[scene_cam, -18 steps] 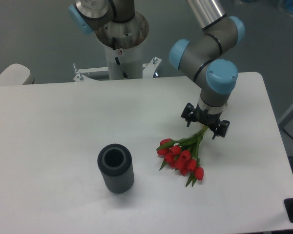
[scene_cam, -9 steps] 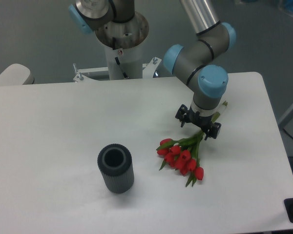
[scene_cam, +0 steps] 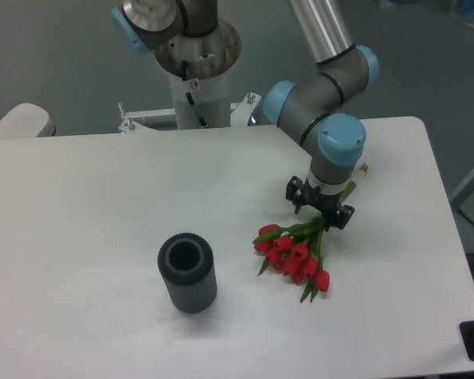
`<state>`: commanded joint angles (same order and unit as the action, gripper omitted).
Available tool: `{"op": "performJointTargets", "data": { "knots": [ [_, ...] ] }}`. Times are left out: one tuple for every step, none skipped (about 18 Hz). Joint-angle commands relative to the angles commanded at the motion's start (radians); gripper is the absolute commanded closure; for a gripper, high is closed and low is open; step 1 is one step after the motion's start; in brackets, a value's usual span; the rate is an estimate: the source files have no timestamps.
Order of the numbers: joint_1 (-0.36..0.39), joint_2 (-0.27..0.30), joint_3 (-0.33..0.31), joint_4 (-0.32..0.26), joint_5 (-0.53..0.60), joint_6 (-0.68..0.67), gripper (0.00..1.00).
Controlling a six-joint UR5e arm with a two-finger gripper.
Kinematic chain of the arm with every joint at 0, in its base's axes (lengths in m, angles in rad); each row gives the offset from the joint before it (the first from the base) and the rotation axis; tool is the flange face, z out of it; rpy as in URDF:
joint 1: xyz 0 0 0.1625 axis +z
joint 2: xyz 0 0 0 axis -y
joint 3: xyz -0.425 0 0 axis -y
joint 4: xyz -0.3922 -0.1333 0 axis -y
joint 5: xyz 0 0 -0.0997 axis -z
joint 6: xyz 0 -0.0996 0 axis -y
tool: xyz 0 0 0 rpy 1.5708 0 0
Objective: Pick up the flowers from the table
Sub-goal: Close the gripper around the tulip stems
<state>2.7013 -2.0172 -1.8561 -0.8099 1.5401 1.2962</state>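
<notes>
The flowers (scene_cam: 294, 254), a bunch of red tulips with green stems, lie on the white table (scene_cam: 95, 205) right of centre, heads toward the front, stems running back and right. My gripper (scene_cam: 319, 206) points down right over the stems, its two black fingers (scene_cam: 294, 192) standing apart on either side of them. The stem ends (scene_cam: 357, 175) stick out behind the wrist. The gripper is open and low over the stems; I cannot tell whether it touches them.
A dark grey ribbed cylinder (scene_cam: 187, 272) stands upright left of the flowers, open end up. The robot base (scene_cam: 196, 71) stands behind the table's far edge. A pale chair back (scene_cam: 17, 122) shows at far left.
The gripper has moved down and slightly left, over the stems. The flowers and the cylinder have not moved.
</notes>
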Motion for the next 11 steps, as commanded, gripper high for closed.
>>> {"op": "performJointTargets", "data": {
  "knots": [
    [-0.002, 0.0, 0.003, 0.0, 0.0, 0.0, 0.68],
    [0.0, 0.0, 0.008, 0.0, -0.002, 0.0, 0.7],
    [0.0, 0.0, 0.012, 0.0, -0.003, 0.002, 0.71],
    [0.002, 0.0, 0.017, 0.0, -0.005, 0.003, 0.71],
    [0.002, 0.0, 0.026, 0.0, -0.005, 0.003, 0.72],
    [0.002, 0.002, 0.034, -0.002, -0.006, 0.003, 0.72],
    [0.002, 0.005, 0.04, -0.003, -0.008, 0.003, 0.74],
    [0.002, 0.008, 0.047, -0.006, -0.008, 0.003, 0.77],
    [0.002, 0.011, 0.052, -0.012, -0.009, 0.003, 0.78],
    [0.0, 0.015, 0.063, -0.017, -0.009, 0.003, 0.78],
    [0.0, 0.017, 0.084, -0.023, -0.012, 0.003, 0.78]
  ]
}}
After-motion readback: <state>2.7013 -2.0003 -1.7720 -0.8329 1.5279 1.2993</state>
